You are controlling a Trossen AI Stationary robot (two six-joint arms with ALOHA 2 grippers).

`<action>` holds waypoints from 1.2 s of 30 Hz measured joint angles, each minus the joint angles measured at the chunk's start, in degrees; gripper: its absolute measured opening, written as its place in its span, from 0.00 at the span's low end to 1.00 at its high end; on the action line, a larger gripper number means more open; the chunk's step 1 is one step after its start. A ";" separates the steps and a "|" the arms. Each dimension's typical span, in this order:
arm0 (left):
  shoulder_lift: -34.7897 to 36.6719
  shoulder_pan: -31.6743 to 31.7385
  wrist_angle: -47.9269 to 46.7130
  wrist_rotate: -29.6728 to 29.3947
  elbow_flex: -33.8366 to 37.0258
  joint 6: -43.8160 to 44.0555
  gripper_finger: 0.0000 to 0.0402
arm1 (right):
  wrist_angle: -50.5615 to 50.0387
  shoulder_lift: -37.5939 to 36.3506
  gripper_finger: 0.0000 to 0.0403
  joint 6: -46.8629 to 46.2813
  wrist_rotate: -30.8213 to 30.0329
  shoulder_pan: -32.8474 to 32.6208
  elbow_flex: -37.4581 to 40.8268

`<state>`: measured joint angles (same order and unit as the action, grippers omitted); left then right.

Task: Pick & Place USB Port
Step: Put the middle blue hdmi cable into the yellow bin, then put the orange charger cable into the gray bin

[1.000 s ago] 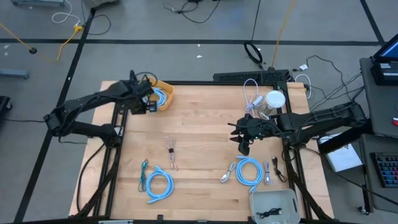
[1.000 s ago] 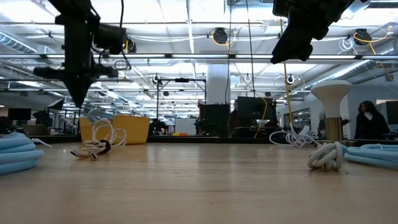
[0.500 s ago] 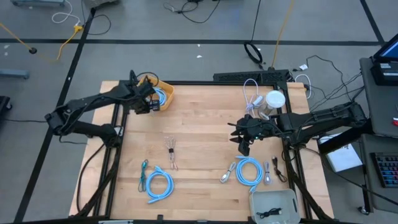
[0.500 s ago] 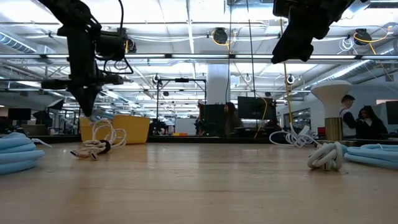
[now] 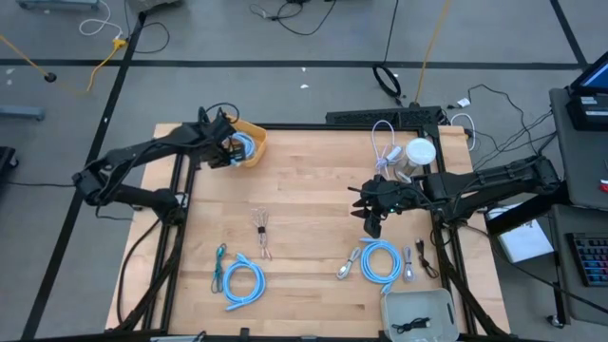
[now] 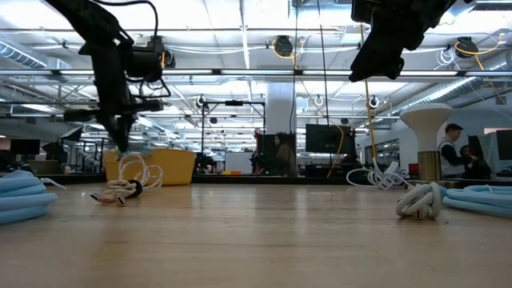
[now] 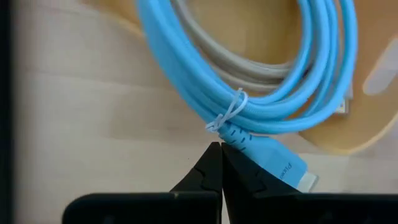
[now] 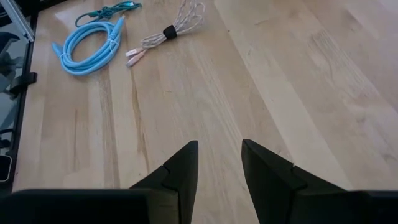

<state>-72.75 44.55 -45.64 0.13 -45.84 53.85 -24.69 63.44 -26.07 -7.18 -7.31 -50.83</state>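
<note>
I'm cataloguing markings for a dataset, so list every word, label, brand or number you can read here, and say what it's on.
Small pale print on the blue cable's connector, seen in the left wrist view: too small and blurred to read.
Monitors in the room behind the table: nothing legible.
Nothing else in any view carries readable text.

Cable coil (image 5: 243,145) in bin (image 5: 255,132), table (image 5: 304,204) far-left corner; left end effector (image 5: 228,152) above it.

On the wooden table (image 5: 304,180), near its far right corner: a white mushroom-shaped stand (image 5: 419,152). Along its far edge, a black power strip (image 5: 385,117). Right of it, a keyboard (image 5: 591,258). Far beyond it, two people (image 6: 458,156).
</note>
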 joint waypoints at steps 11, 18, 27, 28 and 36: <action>-6.35 0.10 6.42 3.96 -0.11 0.61 0.00 | -0.02 0.00 0.29 -1.53 -0.17 -2.03 -0.02; -6.16 -1.20 6.71 5.61 -0.39 0.43 0.00 | -0.02 0.00 0.29 -1.37 -0.35 -2.32 -0.02; 4.20 -11.03 8.61 14.57 -0.50 -1.68 0.00 | -0.10 0.00 0.29 0.60 -0.43 -2.30 -0.02; 6.29 -13.11 10.31 16.18 -0.48 -2.20 0.00 | -0.18 0.00 0.29 0.99 -0.38 -2.30 -0.02; 19.96 -37.16 19.97 18.95 -0.63 4.12 0.00 | -0.86 0.00 0.29 1.45 -0.26 -2.29 -0.02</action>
<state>-52.79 7.38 -25.67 19.08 -46.48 57.97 -25.55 63.44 -24.62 -7.44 -9.61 -50.85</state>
